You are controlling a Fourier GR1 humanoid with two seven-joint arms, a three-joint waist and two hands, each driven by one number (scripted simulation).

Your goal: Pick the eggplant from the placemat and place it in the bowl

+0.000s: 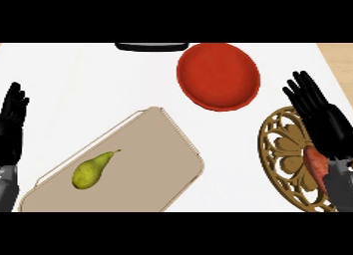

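Pear [91, 170] on flat beige tray [157, 149] lies apart; right hand [323, 117], fingers straight, overlaps reddish vegetable [315, 165] on lacy round placemat [278, 144].

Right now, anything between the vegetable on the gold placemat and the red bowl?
Nothing visible. The reddish-orange elongated vegetable lies on the round gold placemat, partly under the open right hand; only white counter lies between it and the round red bowl. The beige tray with the green pear sits left, off that path.
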